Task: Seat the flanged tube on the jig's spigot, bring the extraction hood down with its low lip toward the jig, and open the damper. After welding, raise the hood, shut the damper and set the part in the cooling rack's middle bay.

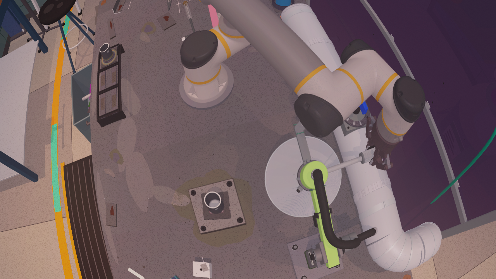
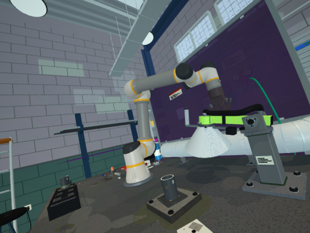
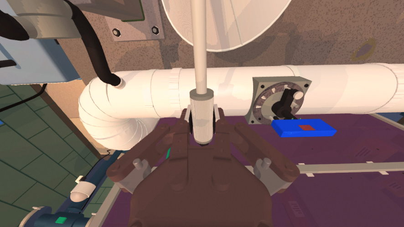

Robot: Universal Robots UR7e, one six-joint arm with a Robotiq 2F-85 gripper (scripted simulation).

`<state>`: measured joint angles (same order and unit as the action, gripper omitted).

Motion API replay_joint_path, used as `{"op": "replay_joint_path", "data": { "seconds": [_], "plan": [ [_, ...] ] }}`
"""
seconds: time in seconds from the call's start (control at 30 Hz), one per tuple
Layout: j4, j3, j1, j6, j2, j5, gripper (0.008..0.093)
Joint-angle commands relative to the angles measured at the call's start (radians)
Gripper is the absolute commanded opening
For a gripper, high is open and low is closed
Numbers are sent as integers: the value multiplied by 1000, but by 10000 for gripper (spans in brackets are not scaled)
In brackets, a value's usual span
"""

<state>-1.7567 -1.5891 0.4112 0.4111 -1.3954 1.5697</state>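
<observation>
My gripper (image 3: 202,124) is closed around the grey grip of the hood handle (image 1: 364,158), above the white duct. The handle's rod runs to the white cone-shaped extraction hood (image 1: 302,176) (image 2: 208,142), which hangs raised on its green arm (image 1: 321,215), off to the side of the jig. The jig (image 1: 216,210) (image 2: 173,199) carries an upright dark tube (image 2: 169,187) on its spigot. The damper (image 3: 279,103) with its black lever sits on the duct to my right. A second flanged tube (image 1: 105,52) stands in the end bay of the cooling rack (image 1: 109,86).
Behind the work stands the purple welding screen (image 2: 234,65). The white duct (image 1: 374,194) runs along the table's far edge and bends at an elbow. The hood's post (image 2: 263,154) is bolted to a plate. A blue grip is on the damper's lever.
</observation>
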Motion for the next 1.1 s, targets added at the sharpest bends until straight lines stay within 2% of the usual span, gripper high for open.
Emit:
{"op": "replay_joint_path", "data": {
  "seconds": [0.0, 0.6, 1.07],
  "plan": [
    [2, 7, 0, 0, -4, 1, 80],
    [63, 76, -7, -6, 4, 1, 80],
    [86, 105, -9, -9, 10, 1, 80]
  ]
}}
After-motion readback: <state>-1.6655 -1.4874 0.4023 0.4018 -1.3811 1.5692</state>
